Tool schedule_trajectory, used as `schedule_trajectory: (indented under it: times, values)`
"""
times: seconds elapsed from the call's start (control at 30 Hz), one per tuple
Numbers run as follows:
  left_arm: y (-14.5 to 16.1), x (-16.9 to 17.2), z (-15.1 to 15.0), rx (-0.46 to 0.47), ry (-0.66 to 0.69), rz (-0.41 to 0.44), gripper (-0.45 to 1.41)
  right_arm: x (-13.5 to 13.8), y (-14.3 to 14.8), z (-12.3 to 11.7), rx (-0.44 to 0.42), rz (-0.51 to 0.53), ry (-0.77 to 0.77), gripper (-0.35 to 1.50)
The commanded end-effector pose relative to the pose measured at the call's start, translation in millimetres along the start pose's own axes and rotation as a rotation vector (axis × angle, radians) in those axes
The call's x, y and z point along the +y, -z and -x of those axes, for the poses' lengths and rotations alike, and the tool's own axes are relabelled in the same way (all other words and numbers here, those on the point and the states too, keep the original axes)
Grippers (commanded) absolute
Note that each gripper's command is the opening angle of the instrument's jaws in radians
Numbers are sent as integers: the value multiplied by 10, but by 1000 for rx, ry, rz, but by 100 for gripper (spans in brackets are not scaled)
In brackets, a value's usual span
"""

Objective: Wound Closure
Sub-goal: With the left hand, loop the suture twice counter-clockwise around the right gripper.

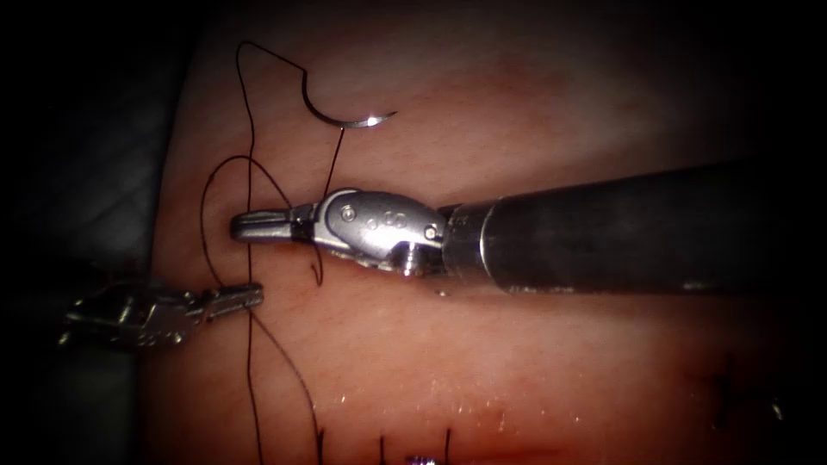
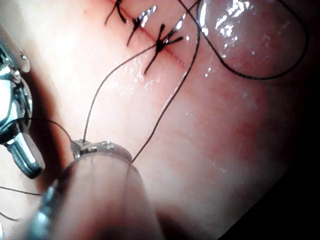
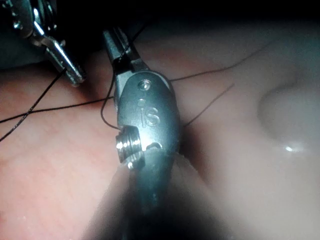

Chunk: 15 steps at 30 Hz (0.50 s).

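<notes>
Pale pink pork-belly tissue point(image 1: 534, 344) spans the endoscope view; its left edge drops into dark at 9 o'clock. Open bare tissue lies toward 1 o'clock and 5 o'clock.

Right arm's steel needle driver point(image 1: 258, 226) enters from 3 o'clock on a dark shaft, jaws pressed together at centre-left, dark thread point(image 1: 250, 362) crossing them; whether they pinch it, cannot tell. In the right wrist view its wrist body point(image 3: 147, 112) bears stamped marks reading roughly "iS".

Left arm's smaller steel needle driver point(image 1: 237, 300) comes in from 9 o'clock, jaws clamped on the thread.

Stitched cut point(image 1: 413, 452) with dark knot tails sits at 6 o'clock.

Curved steel needle point(image 1: 345, 116) lies free on the tissue at 11 o'clock, held by neither tool, not in the tissue, thread trailing down in loops.
</notes>
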State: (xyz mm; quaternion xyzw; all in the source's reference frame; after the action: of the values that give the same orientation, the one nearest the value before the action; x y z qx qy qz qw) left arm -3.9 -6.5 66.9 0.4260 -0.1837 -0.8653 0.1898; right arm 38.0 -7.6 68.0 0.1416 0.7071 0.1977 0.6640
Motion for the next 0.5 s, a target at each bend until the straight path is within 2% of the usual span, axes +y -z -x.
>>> schedule_trajectory:
  times: [0.03,0.27,0.33,0.37,0.4,0.43,0.5]
  values:
    - [-11,2,-3,4,-7,9,-45,-1,-10,4,5,-7,0,-35]
    - [-23,1,-19,24,-58,47,-45,4,-24,5,11,-7,2,-35]
    - [-24,3,-25,31,-62,67,-45,6,-30,5,17,-14,3,0]
    - [-24,5,-28,31,-70,75,-45,6,-35,4,13,1,-4,71]
    - [-25,5,-29,31,-72,83,-45,7,-40,3,-2,40,-6,118]
    - [-25,6,-30,33,-72,85,-45,8,-43,2,-6,56,-8,128]
    - [-27,6,-32,36,-74,92,-45,9,-48,1,-7,64,-9,131]
